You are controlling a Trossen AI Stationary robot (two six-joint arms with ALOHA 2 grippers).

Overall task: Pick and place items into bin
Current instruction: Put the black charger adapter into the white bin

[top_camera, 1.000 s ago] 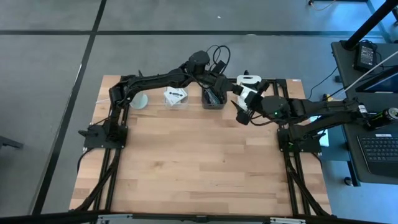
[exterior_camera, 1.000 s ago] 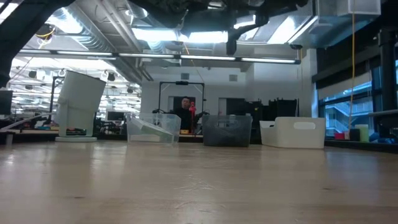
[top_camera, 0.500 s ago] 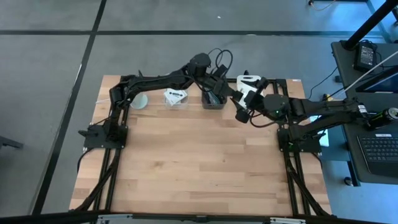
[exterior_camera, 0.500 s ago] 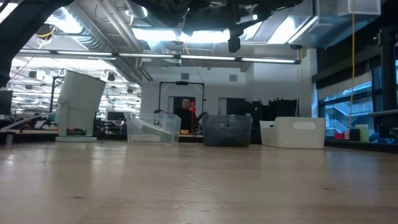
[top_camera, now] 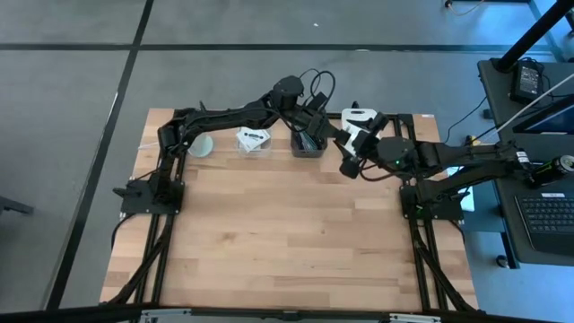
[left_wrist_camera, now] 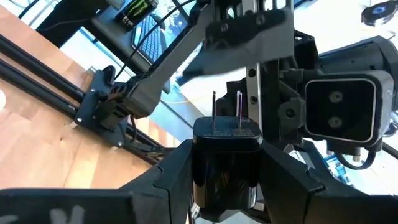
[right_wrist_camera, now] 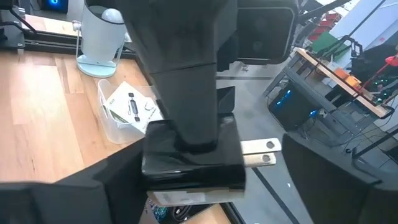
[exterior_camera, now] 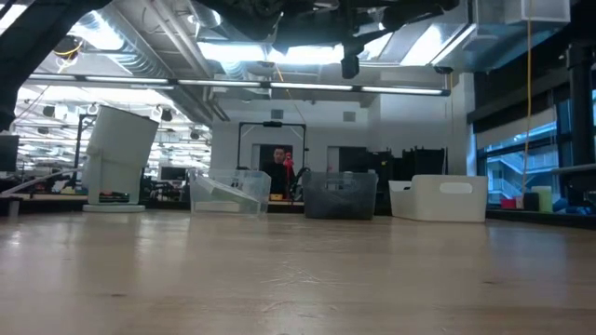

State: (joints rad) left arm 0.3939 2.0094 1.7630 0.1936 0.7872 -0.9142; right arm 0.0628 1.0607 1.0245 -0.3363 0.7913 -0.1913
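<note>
A black power adapter [left_wrist_camera: 227,155] with two metal prongs [right_wrist_camera: 261,152] is held in the air over the far middle of the table. My left gripper [top_camera: 332,135] reaches in from the left and is shut on it. My right gripper [top_camera: 344,154] faces it from the right, open, with one finger on each side of the adapter [right_wrist_camera: 193,158]; I cannot tell whether they touch it. Below stand a clear bin of white cards [top_camera: 254,141], a dark bin of black cables [top_camera: 308,142] and a white bin [top_camera: 359,119]. My left gripper pinches the adapter's black body [left_wrist_camera: 211,177] between its two fingers [left_wrist_camera: 174,180], one on each broad side. The prongs [left_wrist_camera: 227,112] stick out past the fingertips toward the right arm. The adapter is lifted clear of the table and the bins.
A whitish round cup [top_camera: 202,145] stands at the far left of the table, left of the clear bin. The three bins line the far edge [exterior_camera: 340,195]. The near wooden tabletop [top_camera: 287,242] lies bare. A person shows far off in the room [exterior_camera: 277,167].
My right gripper has stayed in place and only narrowed its opening a little. The left gripper and the adapter have kept their place.
</note>
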